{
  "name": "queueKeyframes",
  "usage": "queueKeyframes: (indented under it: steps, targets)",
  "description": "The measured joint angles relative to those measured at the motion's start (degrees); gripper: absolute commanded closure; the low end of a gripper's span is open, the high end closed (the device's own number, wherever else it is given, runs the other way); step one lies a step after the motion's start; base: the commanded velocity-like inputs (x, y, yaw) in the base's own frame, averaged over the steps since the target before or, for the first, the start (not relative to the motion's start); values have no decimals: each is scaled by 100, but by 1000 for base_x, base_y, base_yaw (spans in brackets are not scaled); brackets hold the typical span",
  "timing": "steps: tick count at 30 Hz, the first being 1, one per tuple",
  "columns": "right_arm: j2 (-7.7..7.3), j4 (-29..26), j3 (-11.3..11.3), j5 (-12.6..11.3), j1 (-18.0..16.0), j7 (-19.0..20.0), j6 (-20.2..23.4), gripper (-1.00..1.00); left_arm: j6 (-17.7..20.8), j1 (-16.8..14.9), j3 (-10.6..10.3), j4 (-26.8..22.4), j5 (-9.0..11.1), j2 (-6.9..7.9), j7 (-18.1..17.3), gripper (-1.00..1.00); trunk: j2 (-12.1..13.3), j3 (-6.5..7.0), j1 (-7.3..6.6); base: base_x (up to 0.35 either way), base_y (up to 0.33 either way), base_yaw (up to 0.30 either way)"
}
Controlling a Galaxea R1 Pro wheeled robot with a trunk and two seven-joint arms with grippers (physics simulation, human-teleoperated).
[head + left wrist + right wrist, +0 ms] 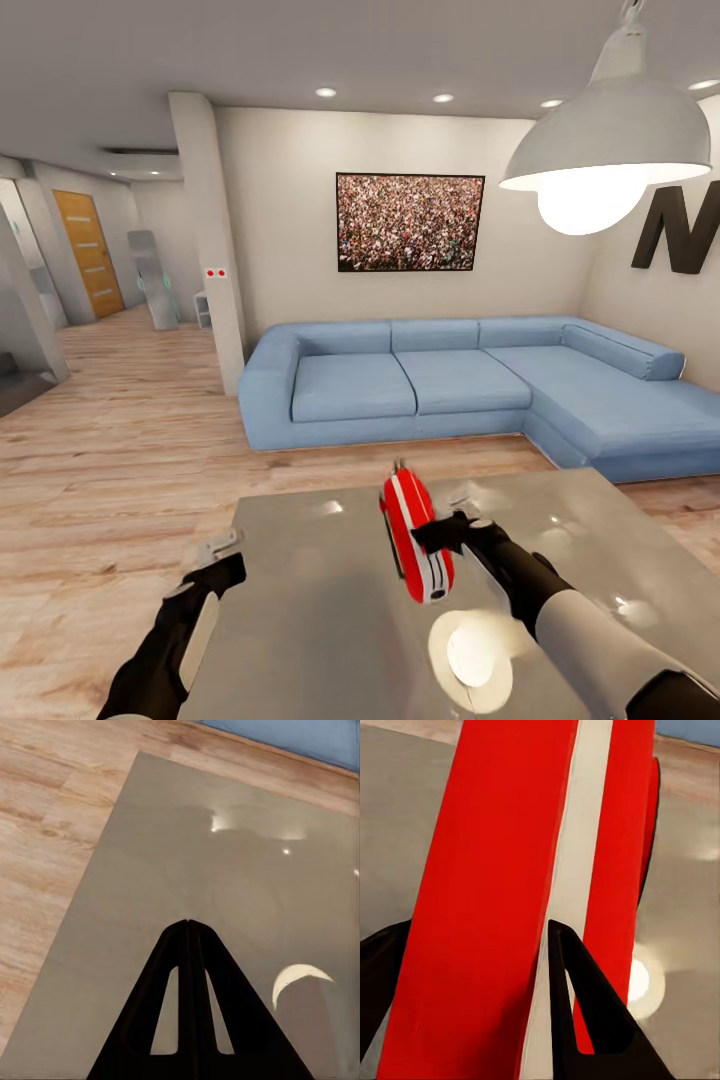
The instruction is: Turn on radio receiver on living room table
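Thin bright-red radio receiver (417, 540) with white edge trim, held tilted in the air above glossy grey tabletop (320, 620). Right gripper (440, 535) black fingers (585, 1020) spread either side of its body, holding it. Left gripper (222, 548) fingers (187, 1005) pressed together, empty, well apart over tabletop.

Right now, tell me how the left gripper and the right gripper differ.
The left gripper is shut, fingertips pressed together on nothing; the right gripper has its fingers spread around the red radio receiver. The left gripper hovers over bare grey table near its left edge; the right gripper is at the radio, nearer the middle. Both have black fingers and reach out over the same table.
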Motion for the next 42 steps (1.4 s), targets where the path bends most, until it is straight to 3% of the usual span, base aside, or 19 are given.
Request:
queueKeyframes:
  steps: [3,9,21,24,27,30,36,42]
  targets:
    - [-16,-30,-161,47,1,170,535,100,5,0,0,148,-15,3,-8,100,0,0,0,0,0,0]
    - [-60,-37,-219,65,-1,258,1041,100,-1,0,2,482,-30,37,-11,100,0,0,0,0,0,0]
    - [-89,138,-206,10,37,225,1179,100,3,6,7,647,-16,16,-57,100,0,0,0,0,0,0]
    - [-90,418,-202,26,48,243,1145,100,12,7,-42,757,-13,7,-372,100,0,0,0,0,0,0]
    - [-81,778,-198,15,52,271,1123,100,29,8,-108,879,-24,23,-1041,100,0,0,0,0,0,0]
    - [-78,1000,-199,-27,53,280,1125,100,49,9,-124,924,-35,26,-1401,100,0,0,0,0,0,0]
    - [-77,1280,-201,-41,53,339,1125,100,46,6,-122,948,-49,59,-1546,100,0,0,0,0,0,0]
    - [-83,1439,-214,-53,51,1149,1111,100,50,3,-97,951,-57,91,-1539,100,0,1,0,0,0,0]
